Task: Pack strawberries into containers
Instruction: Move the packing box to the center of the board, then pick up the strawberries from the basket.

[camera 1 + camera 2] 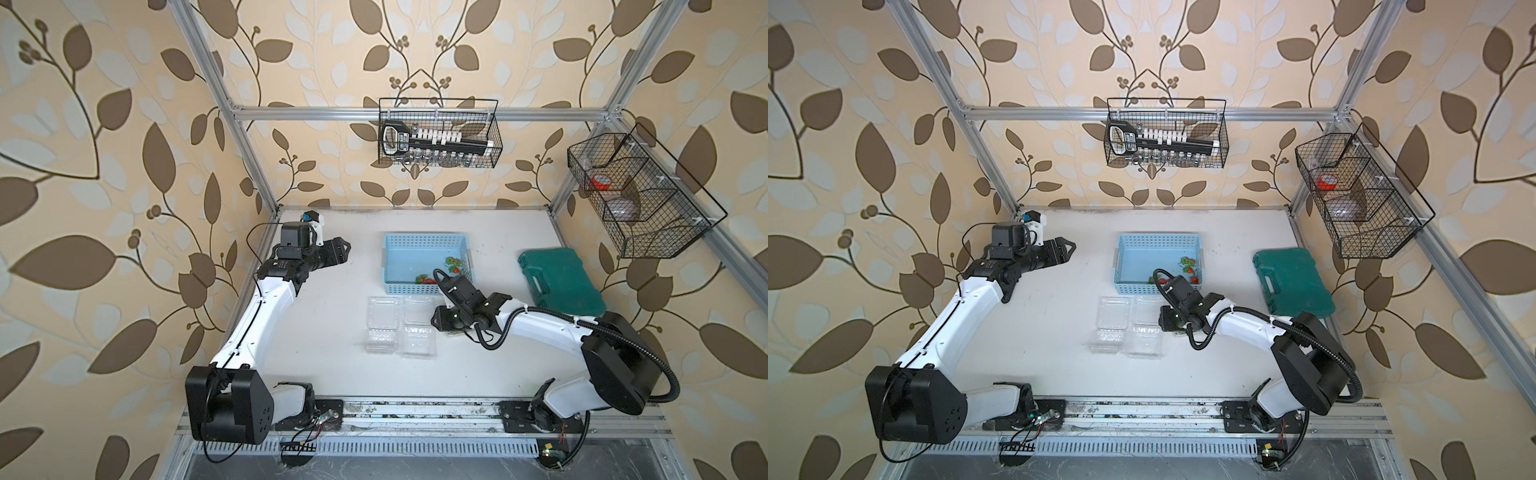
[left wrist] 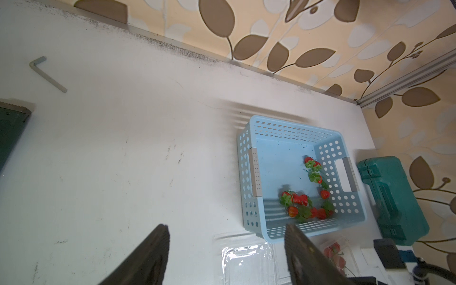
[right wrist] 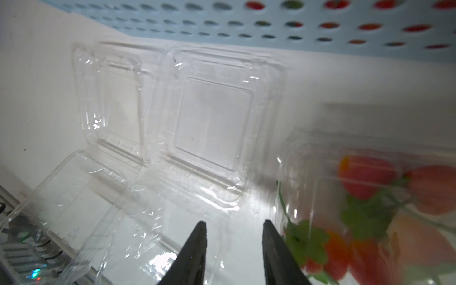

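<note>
**Strawberries and containers on the bench.** Loose strawberries, red with green caps, lie on the floor of the light blue basket. In both top views they are gathered toward its right wall and its side nearest the robot.

More berries sit inside the filled container, a clear clamshell seen blurred in the right wrist view. In both top views the right wrist hides it.

Two further clamshells, the left open container and the middle open container, lie side by side just in front of the basket. Their lids are folded back toward the basket and their ribbed bases lie toward the robot.

The right hand points down at the bench between the middle open container and the filled container. Its fingers stand apart with nothing clamped between them. Whether they touch the clear plastic cannot be told.

The left hand hangs over the far left part of the bench, well apart from the basket and aimed toward it. Its fingers are spread wide and hold nothing.

A green case lies to the right of the basket. A hex key rests on the bench in the left wrist view. A rear wire basket and a side wire basket, both black, hang on the aluminium frame.
</note>
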`<action>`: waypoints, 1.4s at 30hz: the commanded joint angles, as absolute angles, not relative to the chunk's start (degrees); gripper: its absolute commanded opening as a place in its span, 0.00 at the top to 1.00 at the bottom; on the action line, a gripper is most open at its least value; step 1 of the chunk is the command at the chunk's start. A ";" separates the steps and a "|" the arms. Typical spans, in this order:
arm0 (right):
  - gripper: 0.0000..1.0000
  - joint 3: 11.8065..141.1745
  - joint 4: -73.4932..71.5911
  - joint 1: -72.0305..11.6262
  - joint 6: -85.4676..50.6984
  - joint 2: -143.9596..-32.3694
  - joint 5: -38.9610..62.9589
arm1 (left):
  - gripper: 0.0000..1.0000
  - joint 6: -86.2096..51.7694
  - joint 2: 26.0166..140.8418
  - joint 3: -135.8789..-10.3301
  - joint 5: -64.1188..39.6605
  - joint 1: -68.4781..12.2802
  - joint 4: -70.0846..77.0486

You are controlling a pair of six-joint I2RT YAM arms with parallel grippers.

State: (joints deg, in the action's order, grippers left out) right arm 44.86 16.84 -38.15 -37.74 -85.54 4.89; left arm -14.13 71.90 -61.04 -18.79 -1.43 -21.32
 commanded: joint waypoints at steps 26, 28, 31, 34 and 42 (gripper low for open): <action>0.59 77.08 36.88 -21.76 -16.17 -94.89 4.61 | 0.27 -4.68 72.97 -60.78 -16.49 -7.46 -23.93; 0.57 82.16 38.69 -21.73 -13.48 -100.41 6.53 | 0.27 -3.26 71.68 -60.09 -14.17 -9.12 -24.04; 0.55 92.11 46.26 -21.58 -8.19 -109.40 8.67 | 0.26 -2.91 70.11 -59.23 -14.17 -9.71 -23.15; 0.54 100.66 54.18 -22.05 -3.80 -116.88 9.48 | 0.26 -2.82 70.00 -58.99 -14.76 -9.67 -22.63; 0.52 105.01 59.58 -22.44 1.32 -124.95 7.99 | 0.26 -2.64 70.30 -59.17 -15.88 -9.72 -22.26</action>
